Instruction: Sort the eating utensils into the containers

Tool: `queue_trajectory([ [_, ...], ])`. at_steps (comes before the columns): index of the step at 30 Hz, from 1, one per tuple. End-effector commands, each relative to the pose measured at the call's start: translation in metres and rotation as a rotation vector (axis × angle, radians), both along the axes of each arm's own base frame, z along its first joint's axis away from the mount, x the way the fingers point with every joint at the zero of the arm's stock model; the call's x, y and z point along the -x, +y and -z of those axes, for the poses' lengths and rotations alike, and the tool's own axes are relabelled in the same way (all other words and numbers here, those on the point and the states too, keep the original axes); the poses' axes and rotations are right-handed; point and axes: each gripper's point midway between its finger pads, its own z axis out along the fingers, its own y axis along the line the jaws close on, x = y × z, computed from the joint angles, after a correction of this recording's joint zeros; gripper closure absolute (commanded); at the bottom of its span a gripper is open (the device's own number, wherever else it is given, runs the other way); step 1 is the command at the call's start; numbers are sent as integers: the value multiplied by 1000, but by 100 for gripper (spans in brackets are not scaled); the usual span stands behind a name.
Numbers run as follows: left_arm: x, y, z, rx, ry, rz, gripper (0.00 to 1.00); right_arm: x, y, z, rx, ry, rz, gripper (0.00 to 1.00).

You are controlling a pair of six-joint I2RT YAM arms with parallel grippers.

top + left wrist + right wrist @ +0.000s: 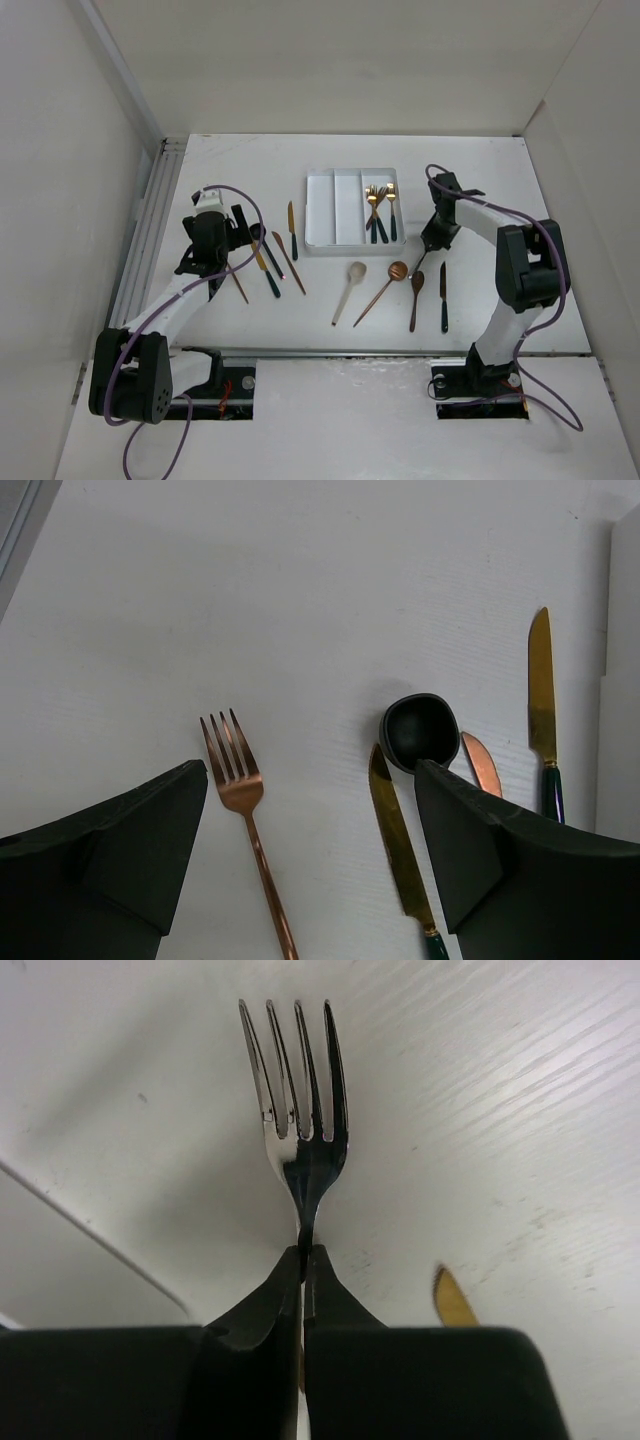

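Tabletop (250, 170): white, carrying all items below.

Tray (330, 210): white, shallow, three long compartments side by side, at the centre rear. The right compartment holds gold forks (380, 205) with dark handles, lying lengthwise.

Right hand (303, 1260): clenched on the neck of a held fork (300, 1110), with the tines pointing away from the fingers. It sits just right of the tray; whether the fork touches the tabletop cannot be told. A gold blade tip (455, 1300) shows beside it.

Left hand (310, 780): released, fingers wide apart and grasping nothing, over the scatter left of the tray.
- Copper fork (245, 820), between the fingers, nearer the left one.
- Gold knife (398, 840), beside the right finger.
- Black spoon (420, 730), its bowl touching that knife's tip.
- Copper knife tip (482, 765), otherwise hidden behind the finger.
- Long gold knife (542, 700), green handle, next to the tray wall.

Loose in front of the tray, left to right:
- Cream spoon (350, 290).
- Copper spoon (385, 285).
- Dark spoon (415, 295).
- Dark knife (443, 295).
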Motion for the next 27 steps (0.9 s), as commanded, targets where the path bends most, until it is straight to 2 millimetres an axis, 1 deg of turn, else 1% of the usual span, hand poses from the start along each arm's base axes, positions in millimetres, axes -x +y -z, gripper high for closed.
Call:
queue_trajectory([
  [1, -3, 2, -13, -1, -58, -12, 18, -18, -31, -23, 148, -58, 5, 100],
  [2, -3, 2, -13, -1, -58, -12, 18, -23, -37, -32, 183, -77, 5, 100],
  [3, -3, 2, -13, -1, -58, -12, 18, -36, -43, -53, 247, -131, 6, 100],
  [4, -3, 2, -13, -1, -58, -12, 18, -41, -46, -68, 286, -162, -3, 100],
  [5, -3, 2, -13, -1, -58, -12, 18, -45, -48, -87, 330, -199, -25, 100],
  [6, -3, 2, -13, -1, -58, -12, 18, -51, -46, -106, 400, -245, -43, 100],
  [7, -3, 2, -13, -1, -58, -12, 18, -60, -41, -128, 428, -299, -65, 100],
  [8, -3, 2, -13, -1, -58, -12, 18, -69, -35, -150, 467, -363, -128, 100],
  [9, -3, 2, -13, -1, -58, -12, 18, -75, -25, -159, 493, -395, -176, 100],
  [10, -3, 2, -13, -1, -58, -12, 18, -79, 0, -172, 499, -450, -260, 100],
  [12, -3, 2, -13, -1, -58, -12, 18, -94, 29, -184, 506, -520, -413, 100],
  [13, -5, 2, -17, 1, -67, -12, 18, -97, 53, -181, 432, -539, -507, 100],
  [14, -5, 2, -17, 1, -67, -12, 18, -103, 70, -187, 390, -569, -555, 100],
  [15, -5, 2, -17, 1, -67, -12, 18, -108, 81, -174, 360, -547, -601, 100],
  [16, -6, 2, -19, 1, -69, -12, 18, -113, 90, -168, 327, -544, -626, 100],
  [17, -6, 2, -19, 1, -69, -12, 18, -119, 100, -172, 296, -549, -647, 100],
  [18, -6, 2, -19, 1, -69, -12, 18, -123, 102, -165, 297, -528, -652, 100],
  [19, -6, 2, -19, 1, -69, -12, 18, -126, 105, -140, 292, -467, -672, 100],
  [21, -5, 2, -18, -1, -59, -12, 18, -134, 110, -131, 285, -457, -679, 100],
  [22, -5, 2, -18, -1, -59, -12, 18, -138, 115, -119, 271, -438, -692, 100],
  [23, -5, 2, -18, -1, -59, -12, 18, -137, 115, -109, 273, -411, -698, 100],
  [24, -4, 2, -16, -2, -51, -12, 18, -139, 120, -109, 253, -412, -710, 100],
  [25, -4, 2, -16, -2, -50, -12, 18, -140, 120, -106, 253, -401, -712, 100],
  [26, -4, 2, -16, -2, -50, -12, 18, -135, 127, -95, 235, -369, -720, 100],
  [27, -4, 2, -16, -2, -50, -12, 18, -134, 129, -97, 221, -369, -728, 100],
])
